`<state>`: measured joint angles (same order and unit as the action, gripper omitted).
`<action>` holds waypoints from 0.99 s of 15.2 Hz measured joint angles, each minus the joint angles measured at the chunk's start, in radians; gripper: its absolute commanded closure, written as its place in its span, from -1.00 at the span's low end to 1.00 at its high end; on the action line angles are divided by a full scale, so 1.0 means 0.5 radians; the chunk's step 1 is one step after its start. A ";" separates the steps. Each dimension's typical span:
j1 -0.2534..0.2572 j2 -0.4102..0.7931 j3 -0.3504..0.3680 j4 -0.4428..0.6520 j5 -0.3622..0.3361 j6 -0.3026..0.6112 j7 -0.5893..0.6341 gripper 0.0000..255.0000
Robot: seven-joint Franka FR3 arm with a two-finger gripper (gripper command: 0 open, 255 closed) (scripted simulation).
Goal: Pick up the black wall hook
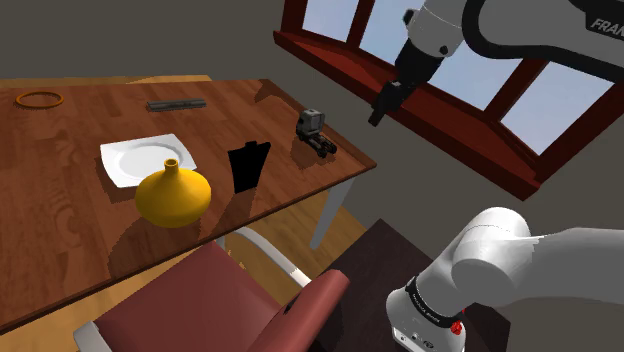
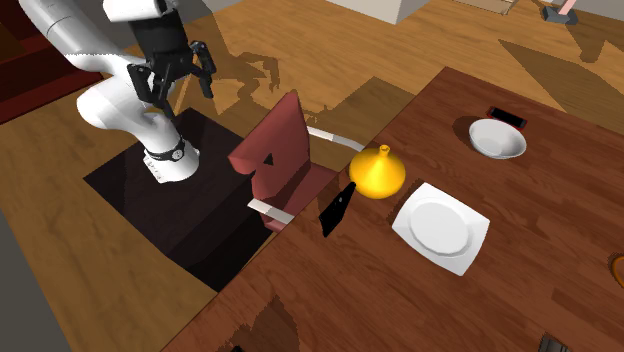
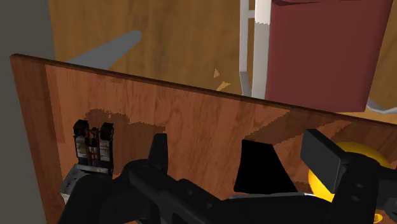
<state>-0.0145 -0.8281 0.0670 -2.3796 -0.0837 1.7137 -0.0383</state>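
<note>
Gripper [image 3: 236, 149] jaws stand wide apart, released and holding nothing, hanging high in the air, well apart from the table [image 1: 80, 215]. Below and ahead, framed between the 2 fingers [image 3: 158, 153] in the wrist view but untouched, stands the black wall hook [image 3: 257, 167]: 1 flat dark piece, upright on the wood, long axis vertical, near the table edge that faces the red chair [image 2: 275, 150]. Just beside it sits a yellow vase [image 1: 173, 195]; further off, a white plate [image 1: 145, 160]. Reaching the hook likely calls for a long descent forward and down.
</note>
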 measured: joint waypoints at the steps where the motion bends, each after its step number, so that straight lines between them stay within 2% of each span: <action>1: 0.000 0.000 0.000 0.000 0.000 0.000 0.000 -1.00; 3: 0.025 0.101 -0.042 0.029 -0.015 0.064 -0.101 -1.00; 9: 0.150 0.530 -0.235 0.155 -0.051 0.322 -0.619 -1.00; 15: 0.286 0.995 -0.359 0.358 -0.003 0.522 -1.144 -1.00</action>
<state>0.1283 -0.3305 -0.1127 -2.2008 -0.0852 1.9747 -0.6105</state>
